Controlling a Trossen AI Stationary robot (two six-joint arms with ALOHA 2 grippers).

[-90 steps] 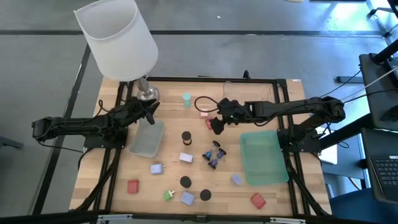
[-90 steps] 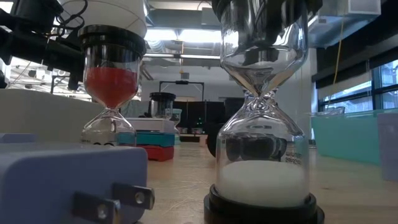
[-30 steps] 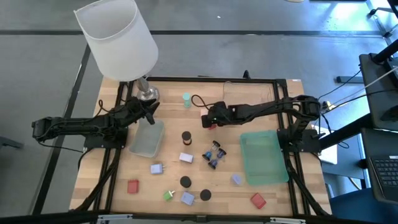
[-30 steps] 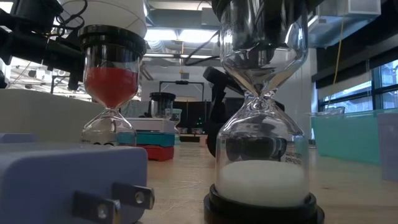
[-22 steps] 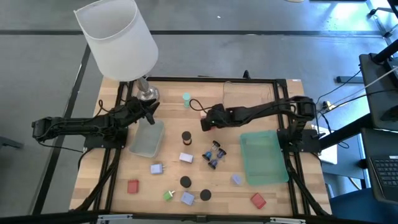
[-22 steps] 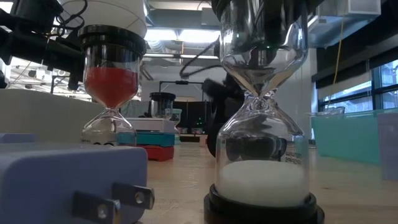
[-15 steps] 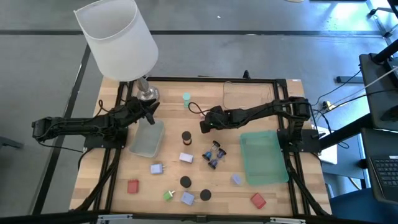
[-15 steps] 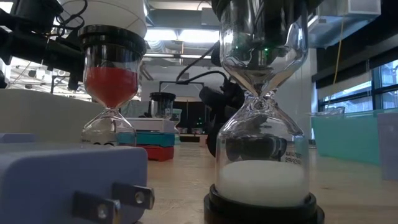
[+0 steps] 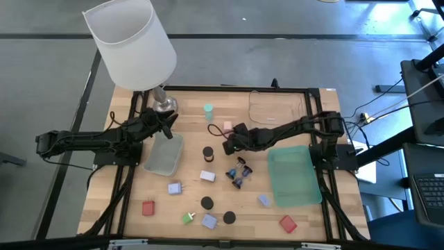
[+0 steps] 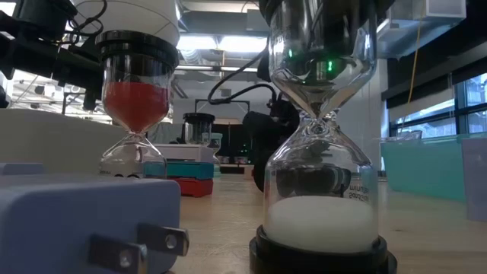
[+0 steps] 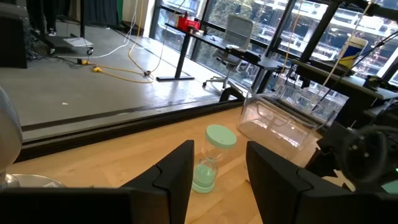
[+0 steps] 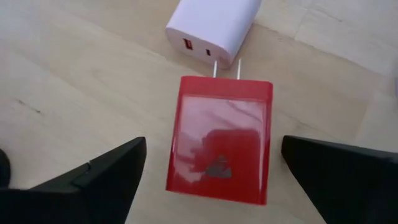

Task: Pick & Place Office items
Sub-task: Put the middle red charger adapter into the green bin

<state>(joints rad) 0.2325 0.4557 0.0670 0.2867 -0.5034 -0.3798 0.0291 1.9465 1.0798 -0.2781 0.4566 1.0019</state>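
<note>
The right gripper [image 9: 229,144] is hanging over the middle of the bench [image 9: 187,177], fingers spread wide apart and pinching nothing. In the right wrist view a red block [image 12: 219,139] is lying flat on the wood directly between the two dark fingers [image 12: 93,177] — one on each side, neither touching it. Its long axis is running along the line the wrist camera looks down, across the gap between the fingers, so they are facing the block's long sides. A white charger [image 12: 213,28] is sitting just beyond the block's far end, the block's own two prongs reaching toward it.

Judging from this, the right arm is far nearer than the left and is lining up to drop and close on the red block; the charger may get nudged.

The left gripper [image 9: 165,123] is waiting at the far-left part of the bench beside the lamp base [image 9: 165,104], fingers [image 11: 174,180] parted and empty, looking toward a small green hourglass [image 11: 208,157] and a clear tray [image 11: 283,118].
</note>
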